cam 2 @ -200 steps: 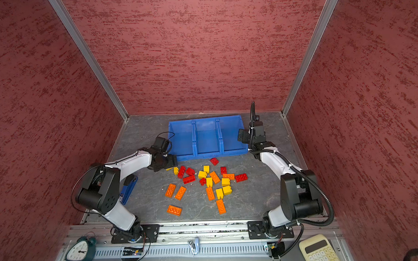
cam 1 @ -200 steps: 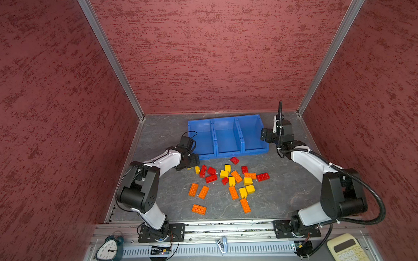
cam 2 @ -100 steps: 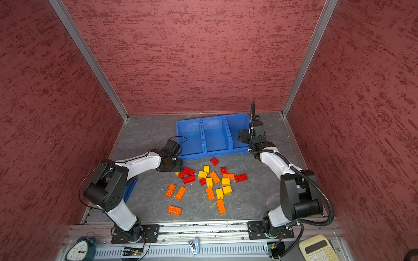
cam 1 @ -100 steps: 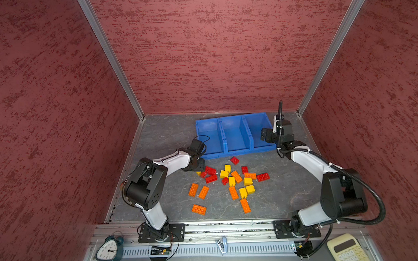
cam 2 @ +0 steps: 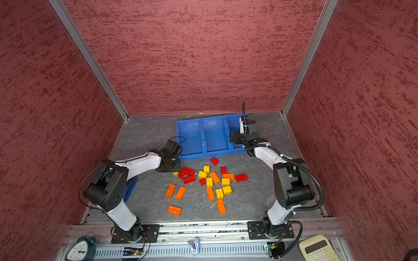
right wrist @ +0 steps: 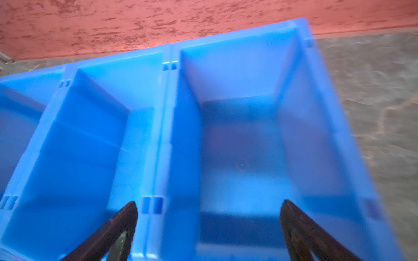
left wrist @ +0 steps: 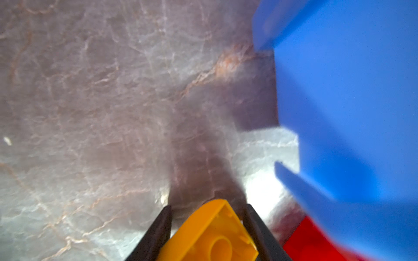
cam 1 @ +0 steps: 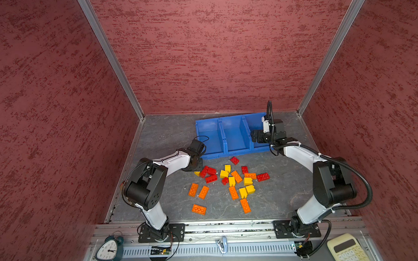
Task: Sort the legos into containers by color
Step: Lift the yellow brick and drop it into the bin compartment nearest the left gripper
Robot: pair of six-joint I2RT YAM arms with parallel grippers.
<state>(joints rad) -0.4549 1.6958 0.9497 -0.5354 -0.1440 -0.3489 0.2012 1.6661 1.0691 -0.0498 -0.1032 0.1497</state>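
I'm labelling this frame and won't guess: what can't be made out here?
- Left hand: the left wrist view cuts its fingers and the yellow brick at the frame edge, so contact is unclear; in both top views the left arm covers it.
- Right bin floor: the right arm hides part in both top views.
- Blue object, a top view: mostly under the left arm, unidentifiable.
- Red brick, left wrist view: blurred, cut by the edge.
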